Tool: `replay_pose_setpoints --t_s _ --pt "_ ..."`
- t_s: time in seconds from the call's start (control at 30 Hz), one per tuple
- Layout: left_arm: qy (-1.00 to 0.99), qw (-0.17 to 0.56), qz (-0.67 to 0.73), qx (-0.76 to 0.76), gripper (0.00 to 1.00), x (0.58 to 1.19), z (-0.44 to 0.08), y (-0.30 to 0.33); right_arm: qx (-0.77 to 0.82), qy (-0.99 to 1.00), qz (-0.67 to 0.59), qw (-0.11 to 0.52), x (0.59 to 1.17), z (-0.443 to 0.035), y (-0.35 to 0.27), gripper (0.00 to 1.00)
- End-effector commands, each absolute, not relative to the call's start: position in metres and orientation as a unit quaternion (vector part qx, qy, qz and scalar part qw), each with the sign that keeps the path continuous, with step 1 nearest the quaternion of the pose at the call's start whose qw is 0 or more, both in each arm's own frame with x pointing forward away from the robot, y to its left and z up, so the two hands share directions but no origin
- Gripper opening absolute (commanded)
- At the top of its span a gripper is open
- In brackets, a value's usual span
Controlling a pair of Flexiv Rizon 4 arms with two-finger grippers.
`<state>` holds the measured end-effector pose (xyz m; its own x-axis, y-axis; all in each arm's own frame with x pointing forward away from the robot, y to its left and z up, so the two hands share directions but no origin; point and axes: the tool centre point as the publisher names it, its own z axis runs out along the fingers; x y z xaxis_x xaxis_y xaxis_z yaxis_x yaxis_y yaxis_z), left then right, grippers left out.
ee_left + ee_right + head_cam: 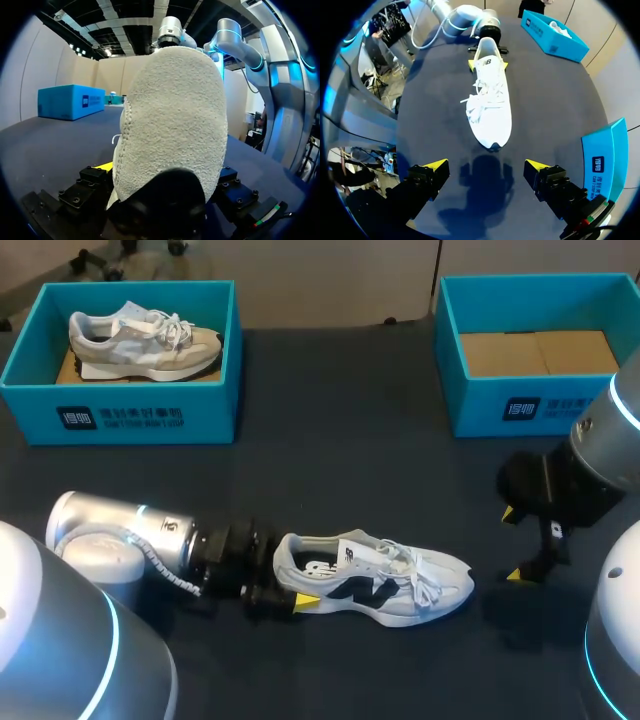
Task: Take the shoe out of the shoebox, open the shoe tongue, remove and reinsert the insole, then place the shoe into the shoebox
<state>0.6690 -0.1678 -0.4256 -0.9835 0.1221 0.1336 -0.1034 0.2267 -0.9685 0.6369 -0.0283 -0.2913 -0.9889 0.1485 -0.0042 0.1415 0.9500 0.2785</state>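
Pressing in from both sides, the yellow fingers [102, 166] of the left gripper [487, 64] are clamped on the heel of the white shoe [385, 580]; in the left wrist view the heel's rough fabric fills the space between them, and the right wrist view shows a yellow tip hard against each flank of the heel. The fingers [436, 166] of the right gripper [487, 167] stand wide apart and hold nothing; they hang just beyond the shoe's toe without touching it.

The shoe rests upright on its sole on the dark table [340, 460], near the front edge, heel toward the left arm and toe toward the right; its laces [479, 102] lie loose across the top, and the tongue's top stands up near the collar. The insole can be seen from here. The empty shoebox [480, 405] stands well apart at the far right; the other shoebox [130, 415], far left, holds a second shoe [140, 340].

With the shoe out of its box and braced at the heel, the step in hand looks to be opening the tongue. That calls for the right gripper to come in over the laces, pinch the tongue's top edge and draw it up toward the toe while the left arm pins the heel; the laces may snag.
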Motion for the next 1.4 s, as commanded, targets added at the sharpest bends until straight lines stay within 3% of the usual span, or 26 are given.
replay_pose_setpoints --t_s 0.03,0.47,0.87,1.13,1.4 --pt "-0.778 0.092 0.621 -0.006 0.00 0.668 -0.430 -0.166 0.074 0.987 0.139 0.014 0.636 -0.293 -0.028 1.00" --pt "-0.778 0.092 0.621 -0.006 0.00 0.668 -0.430 -0.166 0.076 0.990 0.117 0.006 0.653 -0.275 -0.001 1.00" --pt "-0.778 0.092 0.621 -0.006 0.00 0.668 -0.430 -0.166 0.297 0.952 0.065 -0.039 0.651 -0.263 0.035 1.00" --pt "-0.778 0.092 0.621 -0.006 0.00 0.668 -0.430 -0.166 0.441 0.897 0.031 -0.009 0.632 -0.258 0.060 1.00" --pt "-0.778 0.092 0.621 -0.006 0.00 0.668 -0.430 -0.166 0.444 0.895 0.040 0.006 0.628 -0.261 0.066 1.00"
